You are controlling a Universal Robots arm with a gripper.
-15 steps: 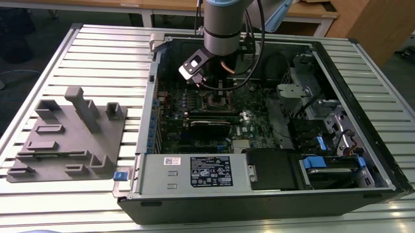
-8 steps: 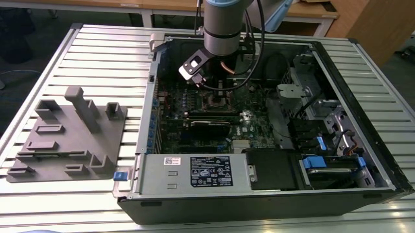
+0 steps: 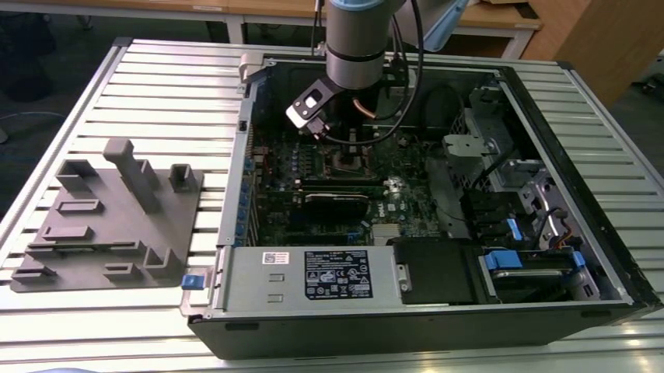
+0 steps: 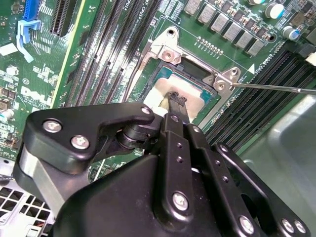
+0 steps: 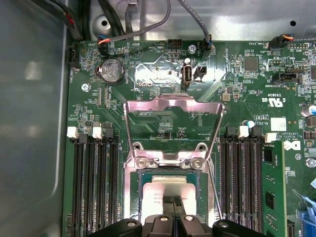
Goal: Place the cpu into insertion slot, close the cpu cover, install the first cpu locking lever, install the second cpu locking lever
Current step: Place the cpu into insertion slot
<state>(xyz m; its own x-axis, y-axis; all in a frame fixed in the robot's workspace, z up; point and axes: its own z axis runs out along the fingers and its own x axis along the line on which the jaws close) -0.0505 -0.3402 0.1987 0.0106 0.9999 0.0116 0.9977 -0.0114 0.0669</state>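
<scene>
While the cpu cover (image 5: pixel 173 106) stands open beyond the fingers (image 4: pixel 178 106), there is free room around them.
The gripper (image 5: pixel 173 200) is closed together and grips nothing, its tips on the cpu (image 5: pixel 160 190) in the insertion slot (image 5: pixel 132 190).

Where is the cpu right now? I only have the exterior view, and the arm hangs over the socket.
Observer: In the first wrist view the cpu lies flat in the insertion slot, the gripper right at its top.
Operator: Cover closed?
Observer: No, the cpu cover stands swung open, clear of the slot.
Operator: Levers?
Observer: In the second wrist view one thin lever juts out sideways, seemingly unlatched.
</scene>
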